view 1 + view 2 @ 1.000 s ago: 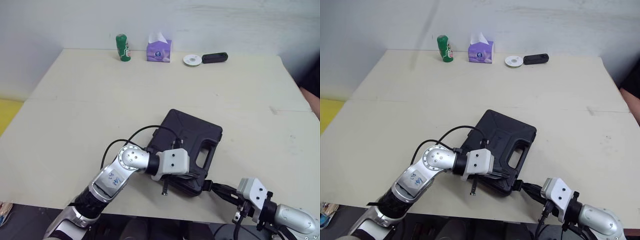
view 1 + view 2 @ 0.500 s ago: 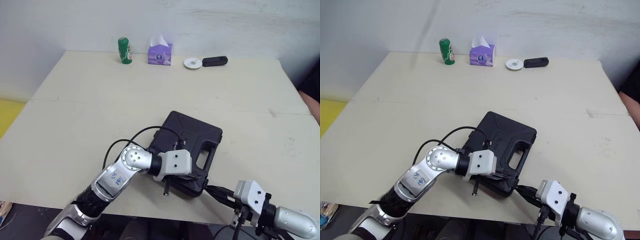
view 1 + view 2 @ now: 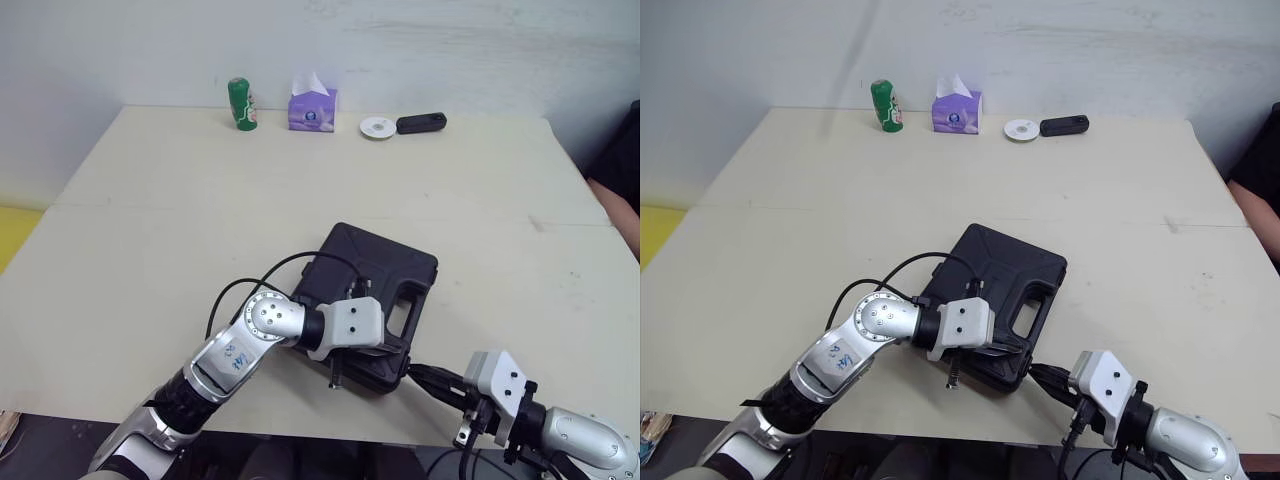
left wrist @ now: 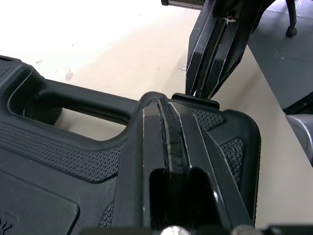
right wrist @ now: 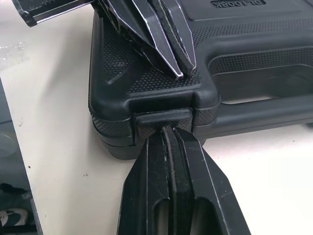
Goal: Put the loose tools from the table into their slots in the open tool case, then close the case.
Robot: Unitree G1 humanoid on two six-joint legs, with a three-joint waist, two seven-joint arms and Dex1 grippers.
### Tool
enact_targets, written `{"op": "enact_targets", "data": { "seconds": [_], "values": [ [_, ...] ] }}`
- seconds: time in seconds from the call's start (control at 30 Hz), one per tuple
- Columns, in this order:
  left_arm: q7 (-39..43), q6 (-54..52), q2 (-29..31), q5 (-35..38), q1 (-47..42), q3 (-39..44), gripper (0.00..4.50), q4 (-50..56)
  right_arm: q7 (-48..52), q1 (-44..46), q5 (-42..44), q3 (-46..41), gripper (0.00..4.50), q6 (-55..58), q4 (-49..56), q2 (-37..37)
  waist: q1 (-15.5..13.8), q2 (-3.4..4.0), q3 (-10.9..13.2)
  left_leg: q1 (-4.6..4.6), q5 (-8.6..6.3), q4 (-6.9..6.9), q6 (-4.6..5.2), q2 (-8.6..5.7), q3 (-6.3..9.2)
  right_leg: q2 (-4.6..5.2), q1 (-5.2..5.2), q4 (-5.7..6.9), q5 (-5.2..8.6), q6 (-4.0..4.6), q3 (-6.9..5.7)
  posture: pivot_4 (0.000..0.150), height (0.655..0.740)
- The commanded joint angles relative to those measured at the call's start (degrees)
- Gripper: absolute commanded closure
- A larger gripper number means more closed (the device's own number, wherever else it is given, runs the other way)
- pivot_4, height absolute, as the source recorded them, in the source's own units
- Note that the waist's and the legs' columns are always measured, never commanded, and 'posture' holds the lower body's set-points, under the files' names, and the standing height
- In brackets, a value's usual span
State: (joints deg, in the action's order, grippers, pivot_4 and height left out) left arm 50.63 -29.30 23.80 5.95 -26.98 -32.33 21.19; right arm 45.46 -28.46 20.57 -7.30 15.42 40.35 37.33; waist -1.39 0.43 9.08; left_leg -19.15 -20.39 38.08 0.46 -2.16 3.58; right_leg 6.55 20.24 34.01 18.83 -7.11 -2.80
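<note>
The black tool case (image 3: 375, 280) lies closed on the table near its front edge, handle toward the right. My left gripper (image 3: 393, 350) is shut, and its fingers (image 5: 166, 54) rest flat on the lid at the case's near corner. My right gripper (image 3: 412, 371) is shut as well. Its tips (image 5: 166, 131) touch the small latch (image 5: 161, 118) on the case's front side, just below the left fingers. In the left wrist view the right gripper (image 4: 210, 73) points at that latch (image 4: 195, 100) from beyond the lid's edge.
A green can (image 3: 240, 103), a purple tissue box (image 3: 312, 108), a white disc (image 3: 376, 127) and a black device (image 3: 421, 123) line the table's far edge. A person's arm (image 3: 618, 200) shows at the right. The table's front edge (image 3: 300, 425) runs close under the case.
The whole picture has shifted slightly, so the camera moved. Both grippers keep their places against the case's near corner and the case has not moved.
</note>
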Motion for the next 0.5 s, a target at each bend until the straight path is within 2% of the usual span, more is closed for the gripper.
{"op": "enact_targets", "data": {
  "seconds": [0.03, 0.5],
  "values": [
    [0.2, -4.5, 3.4, -5.5, 3.1, -6.0, 4.45, -9.2, 0.1, 1.8, 2.6, 0.4, 4.5, 0.9, 3.8, 0.4, 0.0, -0.06, 0.0, 0.0, 0.0, -0.01, 0.0, 0.01, 0.0, 0.0, 0.0, 0.0, 0.0, 0.01, 0.0, 0.15, 0.74],
    [-0.6, -3.1, 4.7, -5.9, 3.9, -5.4, 4.45, -10.2, 0.1, 4.4, 4.0, 1.8, 4.5, 4.1, 4.5, 0.5, 0.2, -0.46, -0.4, 0.02, -0.06, -0.15, -0.12, 0.24, 0.0, -0.1, -0.11, -0.05, 0.02, 0.3, -0.03, 0.15, 0.74]
  ]
}}
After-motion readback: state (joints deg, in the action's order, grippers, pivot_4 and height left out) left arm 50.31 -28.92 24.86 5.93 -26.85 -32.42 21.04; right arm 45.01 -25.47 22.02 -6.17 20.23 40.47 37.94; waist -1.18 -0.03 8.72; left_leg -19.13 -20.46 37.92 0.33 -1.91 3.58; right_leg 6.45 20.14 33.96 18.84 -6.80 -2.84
